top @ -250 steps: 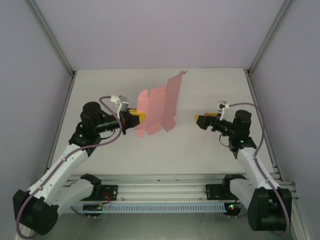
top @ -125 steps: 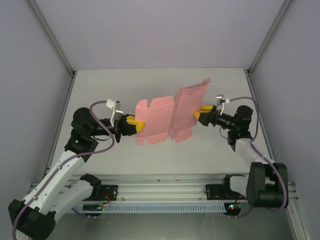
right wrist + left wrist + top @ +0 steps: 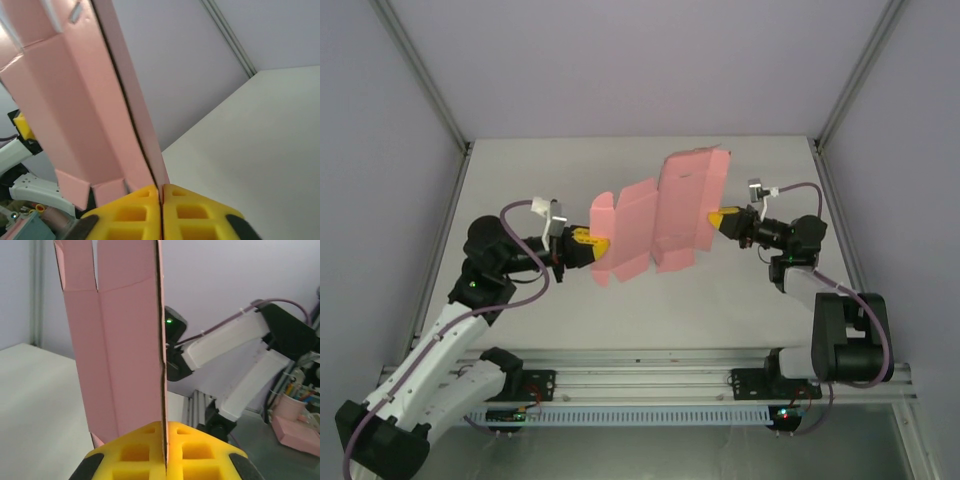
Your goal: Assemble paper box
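Observation:
The paper box [image 3: 660,213] is a flat pink die-cut sheet with flaps, held up off the table between both arms. My left gripper [image 3: 599,246] is shut on its left edge; in the left wrist view the card [image 3: 125,345] rises edge-on from between the yellow pads [image 3: 135,452]. My right gripper [image 3: 718,220] is shut on the sheet's right edge; in the right wrist view the pink card [image 3: 85,100] runs up and left from the closed yellow pads [image 3: 195,215]. The sheet's right half is tilted up toward the back.
The white table [image 3: 740,290] lies below the sheet, bounded by grey walls and corner rails [image 3: 420,75]. An aluminium rail [image 3: 640,375] with both arm bases runs along the near edge. The right arm [image 3: 235,345] fills the background of the left wrist view.
My right gripper moved in to the sheet's right edge and shut on it. The sheet has turned and its right half has lifted toward the back. The left gripper kept its grip.

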You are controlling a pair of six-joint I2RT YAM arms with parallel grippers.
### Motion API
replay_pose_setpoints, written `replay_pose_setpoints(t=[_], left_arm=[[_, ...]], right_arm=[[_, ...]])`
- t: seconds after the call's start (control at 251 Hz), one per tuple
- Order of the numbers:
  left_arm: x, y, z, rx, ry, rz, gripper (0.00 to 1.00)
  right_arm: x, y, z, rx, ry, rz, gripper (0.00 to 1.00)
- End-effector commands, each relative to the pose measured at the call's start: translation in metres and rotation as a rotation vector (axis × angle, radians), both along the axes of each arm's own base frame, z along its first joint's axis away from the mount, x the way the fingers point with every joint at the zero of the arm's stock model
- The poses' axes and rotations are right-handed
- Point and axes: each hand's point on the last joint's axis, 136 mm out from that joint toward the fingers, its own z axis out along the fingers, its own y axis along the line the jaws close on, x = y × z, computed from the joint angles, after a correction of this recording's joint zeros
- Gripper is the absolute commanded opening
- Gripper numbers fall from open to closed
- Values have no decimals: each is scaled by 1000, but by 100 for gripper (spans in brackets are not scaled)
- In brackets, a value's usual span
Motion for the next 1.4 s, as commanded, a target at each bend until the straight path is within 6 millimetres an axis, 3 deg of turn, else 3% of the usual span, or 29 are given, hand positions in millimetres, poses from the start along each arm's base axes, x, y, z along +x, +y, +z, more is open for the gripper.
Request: replay_pose_setpoints(t=[0.0,0.052,0.144,0.208,0.247,0.323,0.343,0.415,0.427,0.563,0.659,0.858,0.97,1.157,1.277,1.397], left_arm=[[21,7,-7,35,41,145,0],[37,15,-20,69,90,256,0],[64,33,-50,134,178,455,24],[77,44,-73,182,239,556,29],[83,50,-89,216,284,606,43],[95,59,-122,296,378,687,46],[97,61,-129,315,401,705,54],[101,66,-149,368,466,741,98],[102,67,-151,375,473,748,100],[110,79,-164,424,523,837,100],[112,84,-162,434,527,868,100],[114,98,-153,467,530,940,100],[115,96,-153,470,535,929,100],[119,99,-161,461,580,939,100],[122,98,-165,438,608,923,100],[127,100,-175,423,653,919,100]], right_arm=[[-1,-3,15,12,-46,-13,3],[5,-7,8,12,-12,-36,0],[17,-11,-14,-9,80,-91,0],[23,-11,-39,-57,150,-136,0],[23,-8,-56,-104,189,-163,0],[16,-4,-91,-283,219,-213,0],[10,-1,-100,-347,220,-208,0],[0,2,-118,-498,239,-230,0],[-2,2,-121,-516,247,-229,0],[-17,-2,-138,-643,339,-238,0],[-24,-7,-150,-779,384,-246,0],[-28,-33,-159,-1309,247,-211,0],[-12,-42,-150,-1544,59,-208,0],[36,-33,-138,-1834,-336,-225,0],[70,-12,-136,-1939,-632,-257,0],[84,18,-132,-1945,-842,-308,0]])
